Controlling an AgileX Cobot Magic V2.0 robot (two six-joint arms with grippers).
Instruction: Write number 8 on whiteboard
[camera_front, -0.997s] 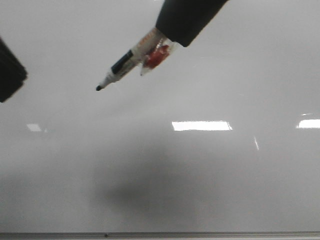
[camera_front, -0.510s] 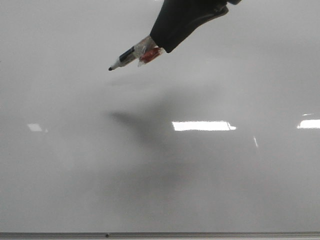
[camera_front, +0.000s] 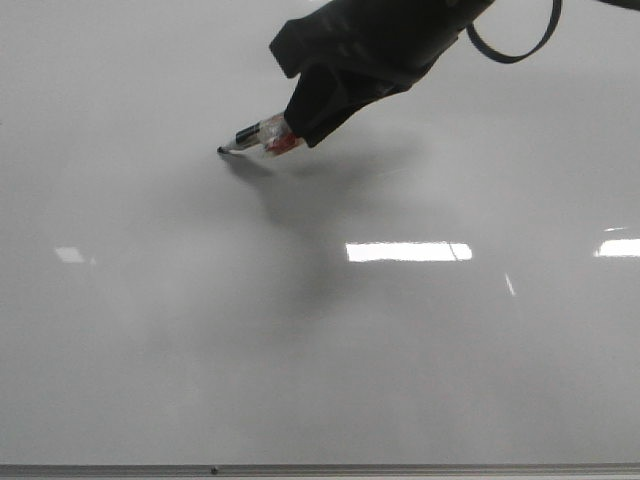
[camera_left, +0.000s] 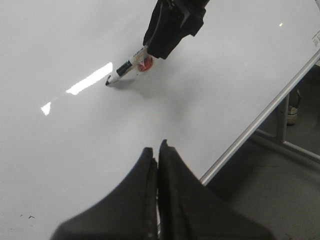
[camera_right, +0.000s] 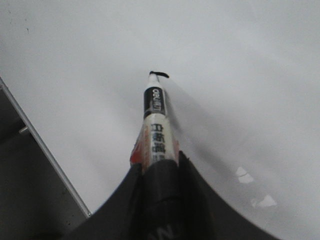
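- The large glossy pale grey-white whiteboard (camera_front: 420, 380), with a thin grey metal frame strip along its lower edge, fills the front view and is almost wholly unmarked.
- The right pincer (camera_front: 283, 135), black and soft-covered, is clamped on a white marker pen with a dark band and a red-and-white label (camera_front: 252, 133); the right wrist view shows the barrel (camera_right: 154, 120) gripped between the two dark fingers.
- The pen's long axis runs out of the pincer toward the robot's left, with the black tip at the far end, low over the board.
- The tip meets its own shadow in the front view, so I judge it to be touching the surface.
- Of the number 8, only a short black tick (camera_right: 159, 75) shows at the tip in the right wrist view; the loops are not yet drawn.
- That tick lies in the upper, middle-left part of the board, well apart from the frame strip.
- The left pincer (camera_left: 158, 157) hovers over the board with its fingers pressed together, holding nothing, well apart from the pen.
- The right arm is the nearer one and carries the pen, so the stroke is its work; the bare board below the tip leaves room for both loops.
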